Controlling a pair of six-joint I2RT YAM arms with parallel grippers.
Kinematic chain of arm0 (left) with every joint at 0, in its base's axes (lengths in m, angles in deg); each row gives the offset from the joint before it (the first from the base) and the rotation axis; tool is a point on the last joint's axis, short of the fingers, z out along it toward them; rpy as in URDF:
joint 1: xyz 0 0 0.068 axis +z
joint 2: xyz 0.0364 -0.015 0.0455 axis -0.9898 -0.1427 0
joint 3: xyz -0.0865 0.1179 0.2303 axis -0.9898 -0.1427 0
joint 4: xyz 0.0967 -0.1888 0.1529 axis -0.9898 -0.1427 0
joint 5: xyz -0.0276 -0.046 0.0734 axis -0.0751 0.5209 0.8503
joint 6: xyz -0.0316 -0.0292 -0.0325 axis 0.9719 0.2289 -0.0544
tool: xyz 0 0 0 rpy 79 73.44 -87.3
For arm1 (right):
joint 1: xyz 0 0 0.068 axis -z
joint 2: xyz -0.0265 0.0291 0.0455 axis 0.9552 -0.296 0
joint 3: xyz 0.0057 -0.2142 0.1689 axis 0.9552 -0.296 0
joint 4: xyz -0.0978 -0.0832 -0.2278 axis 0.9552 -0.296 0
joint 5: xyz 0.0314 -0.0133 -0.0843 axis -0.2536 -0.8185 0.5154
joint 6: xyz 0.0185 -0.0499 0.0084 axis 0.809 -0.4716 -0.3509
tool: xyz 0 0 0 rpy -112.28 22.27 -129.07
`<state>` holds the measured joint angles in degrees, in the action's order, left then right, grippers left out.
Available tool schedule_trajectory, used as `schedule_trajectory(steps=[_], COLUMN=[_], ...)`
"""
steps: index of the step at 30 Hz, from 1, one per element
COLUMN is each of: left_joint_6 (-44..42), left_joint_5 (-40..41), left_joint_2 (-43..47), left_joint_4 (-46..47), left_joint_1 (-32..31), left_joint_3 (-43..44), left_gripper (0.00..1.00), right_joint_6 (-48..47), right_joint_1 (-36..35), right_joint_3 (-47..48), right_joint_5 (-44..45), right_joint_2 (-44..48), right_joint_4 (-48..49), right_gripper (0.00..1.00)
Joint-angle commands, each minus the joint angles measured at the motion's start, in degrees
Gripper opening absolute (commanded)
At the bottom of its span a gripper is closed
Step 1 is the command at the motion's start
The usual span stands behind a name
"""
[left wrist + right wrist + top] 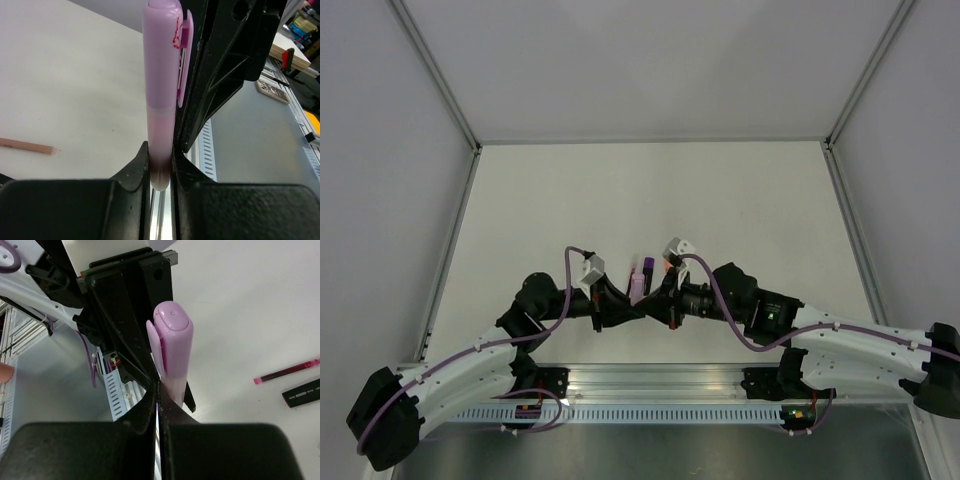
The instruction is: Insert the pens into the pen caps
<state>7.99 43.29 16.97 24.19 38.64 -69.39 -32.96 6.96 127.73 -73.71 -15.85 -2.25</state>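
A pale pink pen [161, 137] with a purple clip cap [162, 55] on its top stands upright. My left gripper [161, 172] is shut on the pen's bottom end. In the top view the pen [638, 284] sits where my left gripper [628, 302] and right gripper [656, 292] meet. In the right wrist view the cap [174, 340] rises just right of my right gripper [159, 390]. Its jaws are closed to a thin slit with nothing seen between them. Its black fingers [220, 75] stand against the cap's clip side.
A thin orange-pink pen [27, 146] lies on the table left of the held pen. A thin red pen [287, 371] and a black pen [302, 393] lie on the table to the right in the right wrist view. The slotted aluminium rail [650, 410] runs along the near edge.
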Motion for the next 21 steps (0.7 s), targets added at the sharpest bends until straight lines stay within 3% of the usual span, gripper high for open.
schedule_trajectory(steps=[1,7,9,13,16,21], left_joint_6=[0.2,0.0,0.0,-0.1,-0.4,-0.7], left_joint_5=[2.3,2.0,2.3,5.3,11.2,20.6], left_joint_2=[1.2,0.4,0.4,0.3,-0.6,-8.1], left_joint_4=[10.3,10.1,10.0,7.8,2.3,-11.8], left_joint_1=[0.0,0.0,0.0,0.0,0.0,0.3], left_joint_3=[2.7,2.9,3.0,3.6,5.5,12.0], left_gripper=[0.02,0.02,0.02,0.02,0.02,0.02], right_joint_6=[1.4,-0.1,-0.4,-0.1,-0.9,-6.2], right_joint_1=[-0.8,-0.8,-0.8,-0.9,-0.9,-0.9], right_joint_3=[-2.5,-0.4,1.5,5.2,9.5,16.4], right_joint_5=[-4.5,0.3,1.0,10.3,15.9,24.2], right_joint_2=[-1.8,2.6,4.5,8.9,12.0,11.9], right_joint_4=[-6.5,-9.8,-11.3,-16.5,-20.2,-23.9], right_gripper=[0.00,0.01,0.05,0.08,0.08,0.17])
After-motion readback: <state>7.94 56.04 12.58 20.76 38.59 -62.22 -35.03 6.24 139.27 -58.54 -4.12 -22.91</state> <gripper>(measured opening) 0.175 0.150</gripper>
